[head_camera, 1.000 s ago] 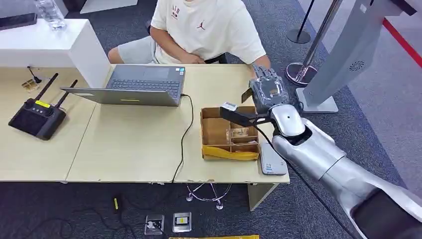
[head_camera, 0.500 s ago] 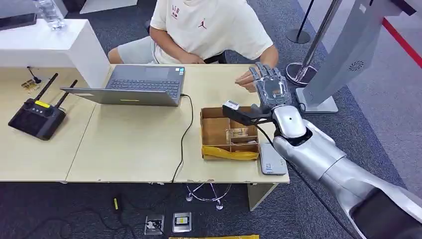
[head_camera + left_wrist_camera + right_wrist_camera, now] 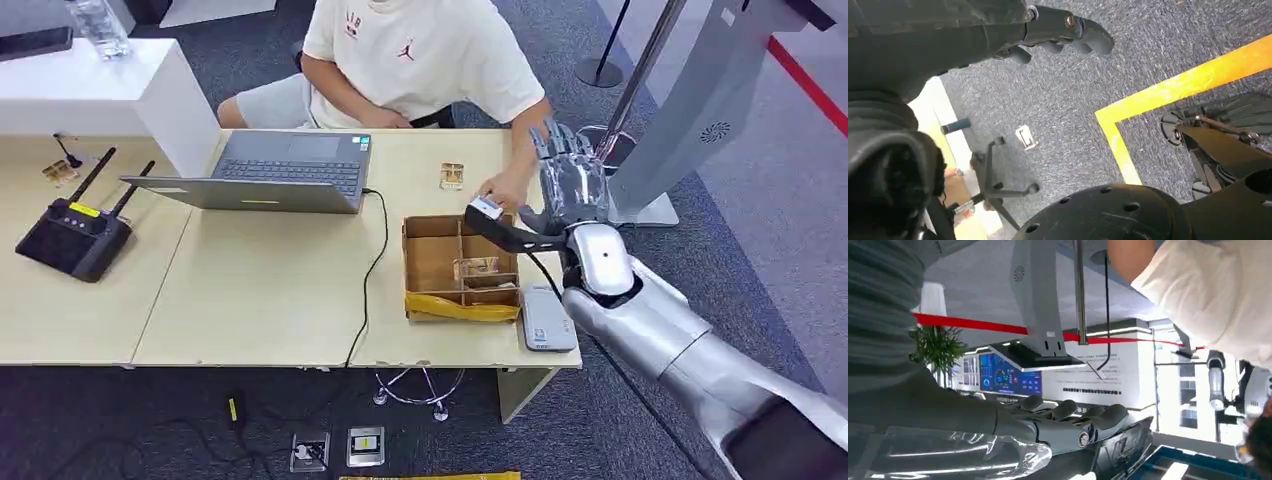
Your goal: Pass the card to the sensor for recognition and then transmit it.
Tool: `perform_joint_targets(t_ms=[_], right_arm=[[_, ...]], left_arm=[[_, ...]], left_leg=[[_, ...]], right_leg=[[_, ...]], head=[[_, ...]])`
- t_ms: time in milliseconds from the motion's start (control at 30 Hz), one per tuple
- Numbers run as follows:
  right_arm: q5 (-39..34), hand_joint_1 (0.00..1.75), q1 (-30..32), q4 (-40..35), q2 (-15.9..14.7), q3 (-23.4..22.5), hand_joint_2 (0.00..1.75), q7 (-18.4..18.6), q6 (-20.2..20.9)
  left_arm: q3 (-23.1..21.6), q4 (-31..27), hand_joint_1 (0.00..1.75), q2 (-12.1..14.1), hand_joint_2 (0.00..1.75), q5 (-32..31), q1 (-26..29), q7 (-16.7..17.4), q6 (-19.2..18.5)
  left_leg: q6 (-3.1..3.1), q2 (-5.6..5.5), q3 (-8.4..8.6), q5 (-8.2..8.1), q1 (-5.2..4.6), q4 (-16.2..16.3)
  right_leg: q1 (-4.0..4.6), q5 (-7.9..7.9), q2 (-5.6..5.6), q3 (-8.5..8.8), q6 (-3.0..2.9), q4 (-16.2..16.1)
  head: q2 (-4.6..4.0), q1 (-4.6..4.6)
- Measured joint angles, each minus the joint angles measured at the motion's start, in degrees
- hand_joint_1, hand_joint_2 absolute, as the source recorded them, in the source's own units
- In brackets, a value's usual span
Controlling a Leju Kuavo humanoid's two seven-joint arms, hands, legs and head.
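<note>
Small pale card (image 3: 452, 176) lying flat on the desk, near the person's hand (image 3: 497, 190)

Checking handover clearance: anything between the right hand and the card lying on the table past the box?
Yes. In the head view the person's hand rests on the table between the right hand and the card.

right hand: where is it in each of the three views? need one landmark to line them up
Head view: right hand, fingers spread, at the table's far right edge beside the person's hand.
Right wrist view: grey fingers along the lower middle.
Left wrist view: not in it.
Shared landmark: the slanted grey kiosk post.
</note>
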Motion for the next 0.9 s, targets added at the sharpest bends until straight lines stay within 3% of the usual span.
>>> perform_joint_targets(t_ms=[433, 567, 733, 833, 900], right_arm=[[-3.1, 0.0, 16.3, -19.3, -7.0, -10.7, 1.75, 0.9, -11.4], [-6.0, 0.0, 24.3, -24.8, -9.2, -16.4, 1.75, -2.0, -13.4], [-9.7, 0.0, 35.2, -30.7, -10.8, -24.1, 1.75, -7.0, -12.0], [-10.0, 0.0, 39.1, -32.7, -11.0, -27.2, 1.75, -7.6, -10.5], [-9.7, 0.0, 41.2, -33.5, -11.0, -28.9, 1.75, -7.3, -7.1]], left_arm=[[0.2, 0.0, 0.0, 0.0, 0.0, 2.4, 1.8, -2.0, 0.0], [0.3, 0.0, 0.0, 0.0, 0.0, 3.0, 2.1, -2.1, 0.0], [0.3, 0.0, 0.0, 0.1, 0.0, 3.2, 2.2, -2.1, 0.0], [0.3, 0.0, 0.0, 0.1, 0.0, 3.1, 2.2, -2.1, 0.0], [0.3, 0.0, 0.0, 0.1, 0.0, 2.9, 2.2, -2.1, 0.0]], left_leg=[[0.02, 0.05, 0.05, -0.05, 0.0, 0.0], [0.01, 0.04, 0.06, -0.09, -0.01, 0.0], [0.01, 0.03, 0.01, -0.11, 0.0, 0.0], [0.01, 0.11, 0.05, -0.11, 0.0, 0.0], [0.0, 0.1, 0.04, -0.11, 0.0, 0.0]], right_leg=[[0.01, 0.0, -0.01, 0.03, 0.0, 0.0], [0.0, -0.01, -0.02, 0.04, 0.0, -0.1], [0.01, -0.02, 0.01, 0.02, 0.0, 0.0], [0.02, -0.02, 0.03, 0.03, -0.01, -0.1], [0.02, -0.02, 0.02, 0.03, -0.01, -0.1]], head=[[0.0, -0.02], [0.0, -0.02], [0.0, 0.0], [0.0, 0.02], [0.0, 0.02]])
